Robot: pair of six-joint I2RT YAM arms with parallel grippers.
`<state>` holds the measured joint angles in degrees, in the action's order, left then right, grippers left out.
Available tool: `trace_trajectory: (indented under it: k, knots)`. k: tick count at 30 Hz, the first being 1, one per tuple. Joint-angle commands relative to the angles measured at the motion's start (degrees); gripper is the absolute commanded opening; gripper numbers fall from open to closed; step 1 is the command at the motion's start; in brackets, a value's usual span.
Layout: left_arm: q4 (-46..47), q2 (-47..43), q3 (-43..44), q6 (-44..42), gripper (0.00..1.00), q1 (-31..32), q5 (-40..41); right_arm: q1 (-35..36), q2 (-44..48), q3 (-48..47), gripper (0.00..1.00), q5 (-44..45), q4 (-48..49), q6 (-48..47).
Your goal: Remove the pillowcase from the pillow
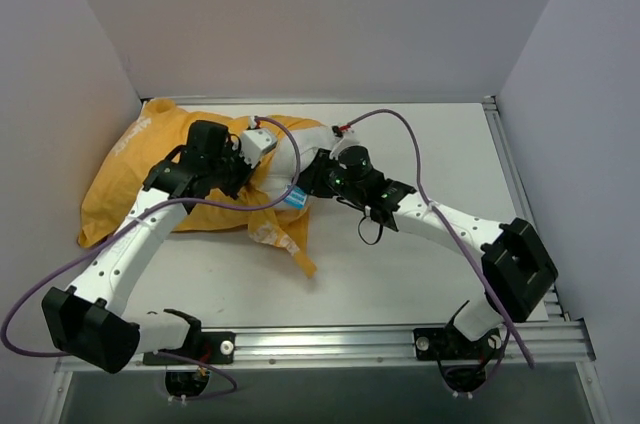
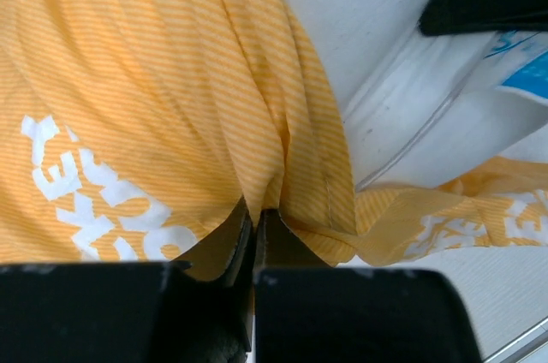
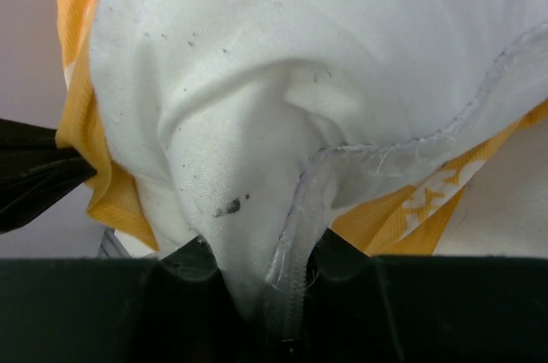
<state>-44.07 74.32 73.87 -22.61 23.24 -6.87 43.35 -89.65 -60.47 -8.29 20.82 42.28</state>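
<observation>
The orange pillowcase point(image 1: 130, 174) lies at the table's left with the white pillow point(image 1: 305, 149) poking out of its open right end. A small blue tag point(image 1: 296, 198) shows at the pillow's corner. My left gripper point(image 1: 243, 166) is shut on a fold of the pillowcase's open hem; in the left wrist view the striped orange cloth point(image 2: 265, 166) is pinched between its fingertips point(image 2: 255, 217). My right gripper point(image 1: 318, 172) is shut on the pillow's corner; in the right wrist view the white cloth and seam point(image 3: 282, 235) bunch between its fingers.
White walls close in the table on the left, back and right. A metal rail point(image 1: 400, 344) runs along the near edge. Purple cables point(image 1: 420, 159) loop over both arms. A loose flap of pillowcase point(image 1: 290, 239) trails toward the front.
</observation>
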Motion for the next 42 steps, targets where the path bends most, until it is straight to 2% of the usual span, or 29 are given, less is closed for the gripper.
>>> trace_trajectory:
  k: [1, 4, 7, 9, 13, 15, 18, 19, 21, 22, 23, 24, 26, 27, 29, 31, 32, 34, 35, 37, 38, 39, 40, 42]
  knots:
    - [3.03, -2.95, -3.62, -3.13, 0.02, -3.72, 5.55, -2.92, 10.08, 3.14, 0.0, -2.69, 3.97, 0.7]
    - [3.82, -5.5, -7.75, -5.51, 0.02, -8.99, 5.91, -6.17, 16.66, 7.71, 0.0, -3.57, 1.61, -0.26]
    - [3.74, -6.73, -9.53, -6.66, 0.04, -15.23, 2.94, -6.88, 22.03, 10.45, 0.0, -3.4, -3.65, -2.2]
    - [2.95, -7.0, -9.71, -7.09, 0.04, -18.57, 0.73, -6.62, 24.07, 14.14, 0.0, -3.92, -5.52, -2.47]
    - [0.48, -7.53, -9.18, -7.27, 0.06, -21.13, -2.53, -6.35, 29.77, 21.78, 0.0, -3.92, -8.77, -0.98]
    - [2.14, -6.92, -10.49, -7.62, 0.05, -22.01, 0.44, -6.0, 31.8, 25.39, 0.0, -3.75, -10.87, 0.25]
    - [7.13, -4.37, -15.39, -10.43, 0.04, -27.62, 3.62, -4.95, 36.02, 28.81, 0.0, -1.48, -16.31, -0.18]
    - [7.77, -3.23, -16.64, -11.13, 0.04, -30.77, 2.93, -4.6, 36.55, 29.7, 0.0, -0.85, -17.29, -0.18]
    - [5.15, -3.04, -18.57, -13.77, 0.04, -31.59, -1.63, -1.62, 36.39, 32.85, 0.0, 0.38, -17.05, 1.39]
    - [3.22, -4.26, -18.67, -14.56, 0.05, -31.07, -4.44, 0.22, 35.78, 33.91, 0.0, 0.91, -15.65, 2.62]
    - [1.38, -5.32, -18.5, -15.7, 0.17, -30.63, -7.68, 4.94, 34.99, 34.88, 0.0, 1.35, -13.81, 3.85]
    - [-2.82, -7.51, -17.02, -16.41, 0.3, -30.02, -14.5, 7.16, 32.63, 36.2, 0.0, 1.96, -9.26, 6.04]
    - [-9.93, -9.36, -14.12, -19.2, 0.57, -27.48, -20.08, 10.16, 29.2, 35.86, 0.0, 1.44, -6.94, 6.93]
    - [-12.59, -10.5, -12.27, -20.88, 0.79, -26.51, -25.42, 11.91, 25.44, 35.25, 0.0, 0.83, -7.37, 6.15]
    - [-20.65, -11.04, -5.51, -25.26, 0.97, -24.4, -30.37, 13.33, 22.42, 34.01, 0.0, -0.49, -9.47, 5.18]
    - [-24.46, -10.96, 1.84, -26.87, 0.95, -23.86, -36.96, 15.26, 20.65, 34.97, 0.0, -0.84, -9.66, 5.26]
    - [-25.96, -10.61, 4.42, -25.83, 0.94, -21.25, -38.98, 15.7, 20.74, 35.59, 0.0, -1.11, -8.79, 5.44]
    - [-24.32, -9.12, 8.82, -21.97, 0.94, -17.99, -40.93, 16.67, 21.35, 36.56, 0.0, -1.63, -8.43, 5.97]
    - [-20.56, -8.24, 11.88, -16.56, 0.94, -15.62, -39.81, 16.85, 21.53, 36.73, 0.0, -1.72, -8.69, 5.71]
    - [-17.73, -4.12, 14.28, -12.21, 0.96, -7.19, -35.69, 17.03, 21.36, 36.56, 0.0, -1.46, -10.27, 5.1]
    - [-15.62, -2.27, 16.03, -9.5, 0.98, -3.85, -28.62, 17.03, 21.18, 36.56, 0.0, -1.2, -11.05, 4.57]
    - [-14.47, 1.66, 16.57, -8.69, 0.99, 3.05, -24.11, 17.11, 20.92, 36.73, 0.0, -1.2, -11.06, 4.56]
    - [-11.85, 3.44, 17.01, -8.07, 1.0, 6.25, -16.41, 17.2, 21.0, 37.61, 0.0, -1.37, -10.28, 5.0]
    - [-9.46, 9.22, 18.58, -7.89, 1.0, 11.27, -11.6, 17.29, 21.35, 39.09, 0.0, -1.72, -8.78, 5.87]
